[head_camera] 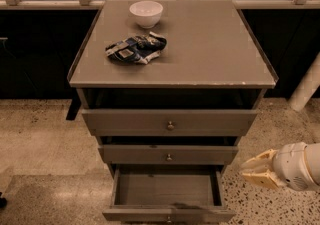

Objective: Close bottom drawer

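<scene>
The bottom drawer (167, 189) is pulled well out from the grey desk (215, 44), so its flat grey box interior is laid open to view. Its slim front sits at the lower edge of the view, with a small round brass knob (169, 219) just cut off there. The middle drawer (169, 154) and the top drawer (170, 122) are each poked out a bit, both with matte grey fronts and the same kind of knob.

The cream-coloured gripper (250, 170) is parked off to the right of the bottom drawer, near its right side but not touching it. Whether it's open or shut can't be made out, and nothing is seen held in it.

On the desk's smooth top, a round white bowl (146, 13) is set near the back. A crumpled blue-and-white packet (136, 50) lies just in front of it; the print can't be read. Speckled terrazzo floor (40, 134) is seen on both sides.
</scene>
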You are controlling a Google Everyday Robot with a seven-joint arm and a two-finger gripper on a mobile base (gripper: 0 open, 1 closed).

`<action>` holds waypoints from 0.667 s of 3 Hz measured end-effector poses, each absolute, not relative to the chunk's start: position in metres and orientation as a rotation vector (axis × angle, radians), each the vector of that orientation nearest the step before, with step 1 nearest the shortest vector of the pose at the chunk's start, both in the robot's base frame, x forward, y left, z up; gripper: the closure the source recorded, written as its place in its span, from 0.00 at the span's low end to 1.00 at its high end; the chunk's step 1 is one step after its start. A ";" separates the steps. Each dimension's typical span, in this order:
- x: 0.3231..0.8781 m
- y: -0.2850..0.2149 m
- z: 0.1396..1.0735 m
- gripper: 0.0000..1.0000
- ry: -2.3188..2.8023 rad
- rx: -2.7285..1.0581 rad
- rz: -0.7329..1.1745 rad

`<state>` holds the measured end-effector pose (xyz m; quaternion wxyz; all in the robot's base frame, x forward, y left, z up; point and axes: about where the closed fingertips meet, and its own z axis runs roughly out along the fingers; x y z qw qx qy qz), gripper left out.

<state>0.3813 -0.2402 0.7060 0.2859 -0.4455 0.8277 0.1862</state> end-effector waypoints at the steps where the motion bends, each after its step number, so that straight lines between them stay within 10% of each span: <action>1: 0.381 -0.240 0.706 0.89 2.213 -1.191 0.498; 2: 0.379 -0.254 0.670 1.00 2.227 -1.095 0.566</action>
